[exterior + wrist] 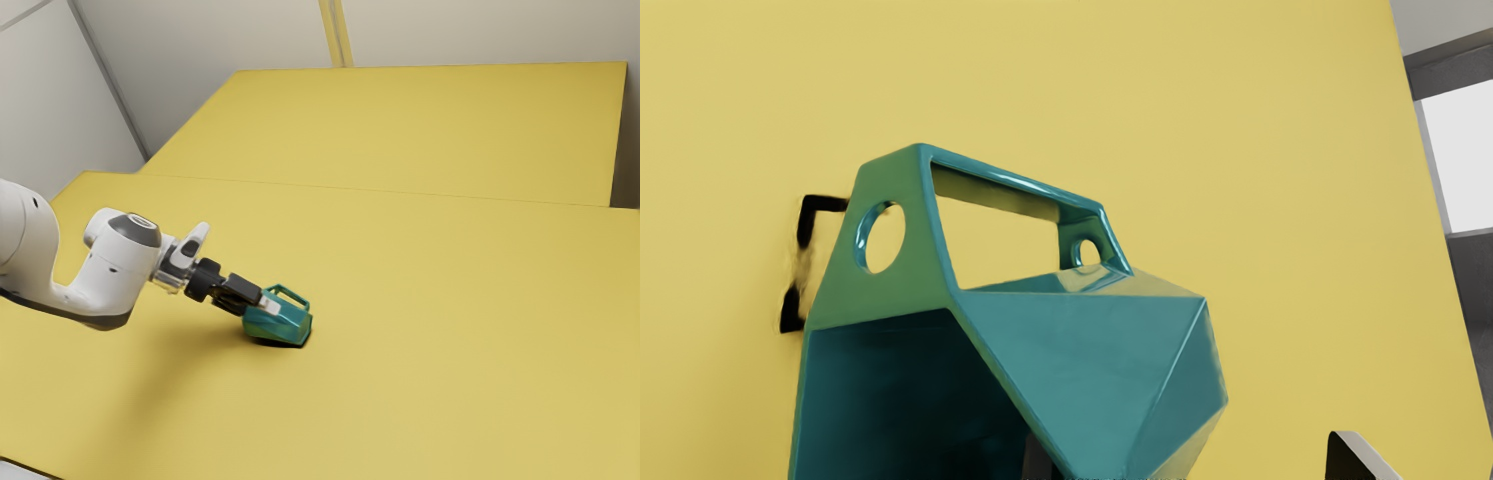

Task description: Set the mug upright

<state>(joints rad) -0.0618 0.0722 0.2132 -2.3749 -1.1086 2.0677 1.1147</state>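
The teal faceted mug [283, 325] lies on its side on the yellow table, its handle loop on the upper side. The black gripper [270, 304] reaches down to it from the exterior view's left, its tips overlapping the mug's near end. In the wrist view the mug [1080, 353] shows its dark open mouth and its handle with round holes. The gripper [1196, 459] is open astride the mug's wall: one finger is partly inside the mouth, the other stands outside with a visible gap to the wall.
The yellow table [450, 330] spreads around the mug, with a second yellow surface [420, 130] behind it. Pale walls [200, 40] stand beyond. A white-and-dark edge [25, 470] shows at the exterior view's lower left corner.
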